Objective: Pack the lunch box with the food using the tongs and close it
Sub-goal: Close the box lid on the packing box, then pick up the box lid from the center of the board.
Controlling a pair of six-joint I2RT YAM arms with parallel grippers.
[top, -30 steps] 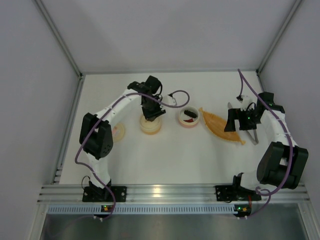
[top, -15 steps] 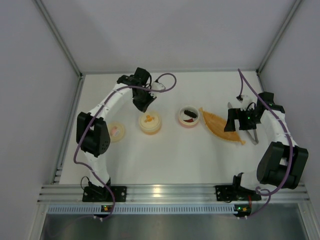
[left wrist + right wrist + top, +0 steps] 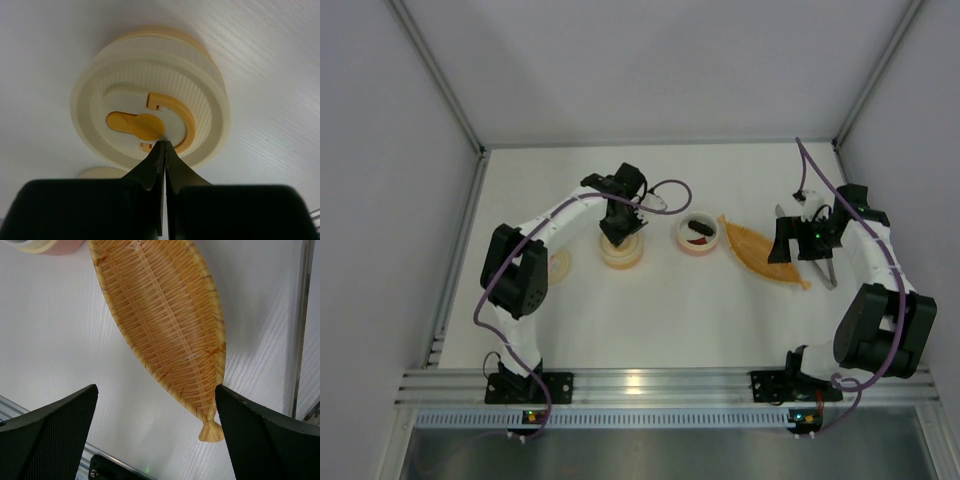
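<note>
Left gripper [image 3: 164,146]: black fingers pressed together with no gap, nothing between them. The tips sit over the near edge of the round orange tab [image 3: 137,125] on the cream round ridged container [image 3: 150,90]. We cannot tell whether they touch it. The container's lid is on.

From the top view, that container stands left of centre on the white surface [image 3: 650,320]. Well apart on its left lies a small cream round lid [image 3: 558,263], partly hidden under the left arm.

Food: a dark brown sausage-like piece and a small red piece lie inside the pink-rimmed round bowl [image 3: 699,246], near the container on its right, with a clear gap between the two. The bowl is uncovered.

Just right of the bowl lies the orange woven boat-shaped tray [image 3: 160,325], set on a slant with its narrow tail toward the near right. We see nothing in it.

Right gripper [image 3: 155,390]: fingers spread wide, holding nothing, hanging above the tray's tail half.

The slim grey metal tongs [image 3: 828,278] lie flat on the surface beyond the tray's tail, mostly hidden by the right arm and close to the right edge. No gripper is on them.

Room: we note a broad bare band of surface between the row of things and the aluminium rail [image 3: 660,380] at the near edge. Another bare band runs behind them to the grey walls [image 3: 660,70]. It is tight on the right, where arm, tongs and side frame crowd together.
</note>
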